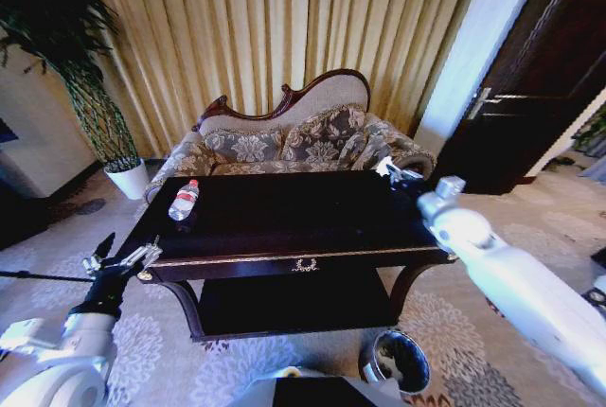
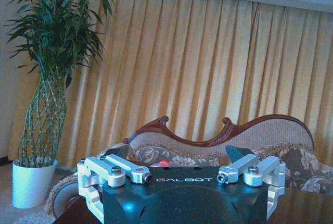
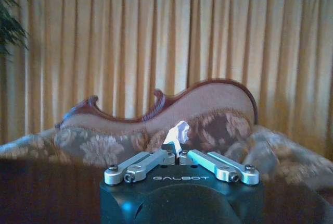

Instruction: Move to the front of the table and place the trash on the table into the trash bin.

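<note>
The counter [image 1: 284, 222] is dark, glossy wood with a thin gold line along its front edge, one gold wreath on the drawer, curved legs and a lower shelf. One bottle [image 1: 184, 200] lies on its side near the far left corner: clear plastic, red cap, red-and-white label.

The right tool [image 1: 395, 172] is over the far right corner, its two metal fingers [image 3: 156, 157] drawn in on one crumpled white paper scrap [image 3: 178, 131], which stands up from between the tips in the right wrist view.

The left tool [image 1: 121, 260] hangs just off the counter's left front corner, jaws spread wide and holding nothing; in the left wrist view its silver linkages [image 2: 125, 171] splay to either side.

On the patterned carpet in front of the counter, right of centre, stands one bin [image 1: 399, 362], round and dark with a shiny rim.

Behind the counter is a floral sofa [image 1: 284, 142] with a carved wooden back, pleated gold curtains [image 1: 275, 28], and a plant in a white pot [image 1: 129, 179] at the left.
</note>
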Available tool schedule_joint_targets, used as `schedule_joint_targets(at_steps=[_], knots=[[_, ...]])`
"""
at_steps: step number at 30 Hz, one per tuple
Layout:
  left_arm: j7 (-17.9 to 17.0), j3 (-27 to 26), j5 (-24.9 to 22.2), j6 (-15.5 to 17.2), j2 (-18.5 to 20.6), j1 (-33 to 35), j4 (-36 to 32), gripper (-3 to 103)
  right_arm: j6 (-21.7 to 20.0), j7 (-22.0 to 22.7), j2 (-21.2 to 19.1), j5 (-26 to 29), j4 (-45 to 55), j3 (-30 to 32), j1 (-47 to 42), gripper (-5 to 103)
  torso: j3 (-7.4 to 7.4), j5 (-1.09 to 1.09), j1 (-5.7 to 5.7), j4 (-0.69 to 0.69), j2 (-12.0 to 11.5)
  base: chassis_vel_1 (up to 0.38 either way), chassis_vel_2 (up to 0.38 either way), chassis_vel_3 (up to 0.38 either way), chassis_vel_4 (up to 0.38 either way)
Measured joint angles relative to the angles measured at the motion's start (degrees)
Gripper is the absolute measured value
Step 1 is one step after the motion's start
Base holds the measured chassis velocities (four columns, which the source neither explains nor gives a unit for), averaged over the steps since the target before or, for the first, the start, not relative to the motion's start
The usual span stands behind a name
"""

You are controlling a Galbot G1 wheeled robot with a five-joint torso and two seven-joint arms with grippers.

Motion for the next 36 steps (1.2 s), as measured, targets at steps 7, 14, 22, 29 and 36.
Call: schedule_joint_targets(at_steps=[7, 14, 22, 29, 36], knots=[[0.1, -0.7, -1.1, 0.1, 1.3, 0.9, 0.0, 100, 0.3, 0.2, 6.1, -2.8, 10.5, 13.9, -18.4, 0, -0.01, -0.02, 0.0, -0.02, 0.0, 0.0, 0.0, 0.0, 0.0], [0.2, -0.8, -1.6, 0.0, 2.1, 1.3, 0.0, 100, 2.1, 0.4, 12.5, -7.8, 16.7, 16.9, -28.4, 0, 0.01, -0.03, 0.01, -0.02, 0.0, 0.042, -0.042, -0.044, 0.036], [0.2, -0.6, -1.6, 0.0, 2.1, 1.3, 0.0, 100, 3.2, 0.7, 14.8, -11.3, 17.1, 15.6, -28.8, 0, 0.0, -0.02, 0.01, -0.01, 0.0, 0.175, -0.185, -0.173, 0.188], [0.2, -0.6, -1.6, 0.0, 2.1, 1.4, 0.0, 100, 4.0, 0.8, 16.2, -14.7, 13.6, 12.1, -27.1, 0, -0.02, -0.02, -0.05, -0.02, 0.0, 0.214, -0.223, -0.213, 0.223], [0.3, 0.0, -1.2, 0.0, 1.3, 1.4, 0.0, 100, 4.4, 0.8, 18.4, -16.2, 4.7, 10.3, -29.0, 0, 0.01, -0.02, -0.02, -0.02, 0.0, 0.03, -0.033, -0.041, 0.038]])
